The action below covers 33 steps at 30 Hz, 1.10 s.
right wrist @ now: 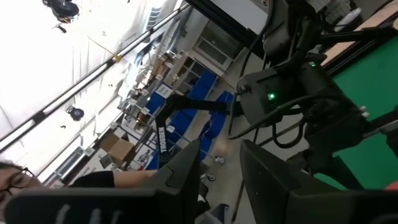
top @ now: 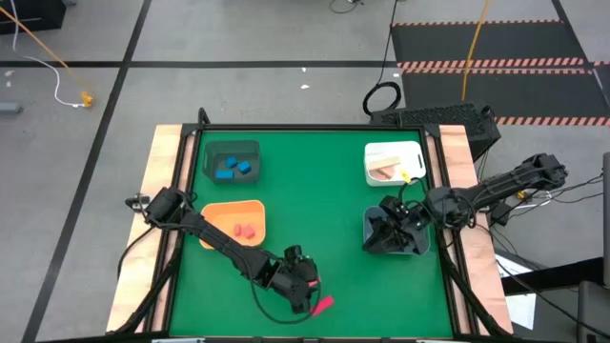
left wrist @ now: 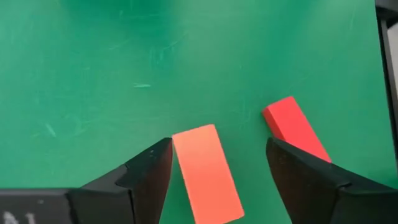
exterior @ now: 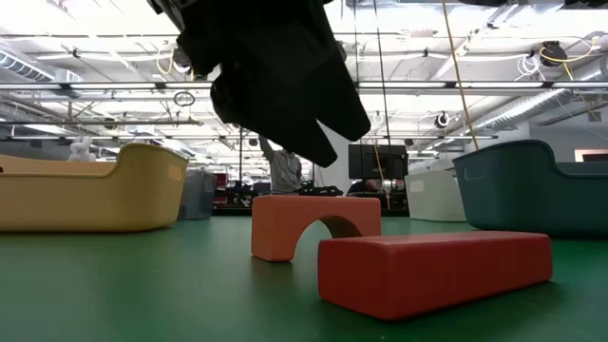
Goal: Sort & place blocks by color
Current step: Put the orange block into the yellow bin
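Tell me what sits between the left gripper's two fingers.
In the left wrist view, an orange-red block lies on the green mat between the left gripper's open fingers, nearer one finger; a second red block lies just outside.

From above, your left gripper (top: pixel 303 286) covers most of the arched block (exterior: pixel 313 226), but most of the red bar (top: pixel 324 305) pokes out beside it. In the left wrist view the arched block runs off the frame edge between the fingers. The pieces in the white bin (top: pixel 393 162) are too small to tell apart.
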Available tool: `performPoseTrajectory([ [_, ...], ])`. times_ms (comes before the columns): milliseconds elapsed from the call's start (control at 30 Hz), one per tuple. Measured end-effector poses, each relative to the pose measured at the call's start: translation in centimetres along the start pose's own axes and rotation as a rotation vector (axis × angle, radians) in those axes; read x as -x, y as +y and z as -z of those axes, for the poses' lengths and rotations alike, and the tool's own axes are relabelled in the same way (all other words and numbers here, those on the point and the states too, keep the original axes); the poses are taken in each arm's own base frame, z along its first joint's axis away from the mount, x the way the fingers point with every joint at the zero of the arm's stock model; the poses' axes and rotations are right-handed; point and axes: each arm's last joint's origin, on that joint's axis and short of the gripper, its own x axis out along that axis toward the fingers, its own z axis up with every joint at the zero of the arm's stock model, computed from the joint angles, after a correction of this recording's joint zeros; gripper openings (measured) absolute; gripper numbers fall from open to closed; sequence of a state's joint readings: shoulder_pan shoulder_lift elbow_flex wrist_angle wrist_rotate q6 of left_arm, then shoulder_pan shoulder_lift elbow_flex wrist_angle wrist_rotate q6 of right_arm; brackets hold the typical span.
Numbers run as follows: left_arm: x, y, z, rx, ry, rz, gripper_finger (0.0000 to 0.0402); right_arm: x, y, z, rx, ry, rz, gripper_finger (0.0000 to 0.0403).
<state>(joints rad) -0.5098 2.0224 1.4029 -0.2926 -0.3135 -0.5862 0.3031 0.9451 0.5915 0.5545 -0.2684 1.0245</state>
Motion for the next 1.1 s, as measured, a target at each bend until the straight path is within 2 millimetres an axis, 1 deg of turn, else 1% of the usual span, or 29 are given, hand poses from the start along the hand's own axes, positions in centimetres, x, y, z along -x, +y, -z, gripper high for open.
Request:
performPoseTrajectory([
  [67, 0.1, -0.1, 0.1, -0.021, 0.006, -0.001, 0.0265, 0.0, -0.1, 0.0, -0.002, 0.004, 0.007, 0.0102],
  [200, -0.5, -0.2, 0.8, -0.044, 0.032, -0.014, 0.0266, 0.0, -0.1, 0.1, 0.014, 0.005, 0.011, 0.0102],
  [267, -1.0, -0.2, 1.1, -0.03, 0.036, -0.017, 0.0267, 0.0, -0.1, 0.1, 0.014, 0.004, 0.013, 0.0102],
  [567, -1.9, 0.1, 2.0, -0.022, 0.087, -0.055, 0.0267, 0.0, -0.3, 0.0, 0.013, -0.02, 0.041, 0.0102],
  [667, -2.4, 0.3, 2.6, -0.026, 0.125, -0.072, 0.0266, 0.0, -0.3, 0.0, 0.009, -0.022, 0.037, 0.0102],
  [833, -2.8, 0.5, 2.8, 0.019, 0.141, -0.07, 0.0262, 0.0, -0.1, -0.1, 0.004, -0.028, 0.024, 0.0102],
  [900, -2.8, 0.6, 2.7, 0.023, 0.14, -0.07, 0.0248, 0.0, -0.1, -0.1, -0.011, -0.027, 0.024, 0.0102],
  [967, -2.8, 0.5, 2.5, 0.029, 0.132, -0.062, 0.0222, 0.0, -0.2, -0.1, -0.005, -0.027, 0.025, 0.0102],
  [1100, -2.7, 0.4, 2.3, 0.047, 0.123, -0.044, 0.0146, 0.0, -0.2, -0.1, 0.004, -0.03, 0.033, 0.0102],
])
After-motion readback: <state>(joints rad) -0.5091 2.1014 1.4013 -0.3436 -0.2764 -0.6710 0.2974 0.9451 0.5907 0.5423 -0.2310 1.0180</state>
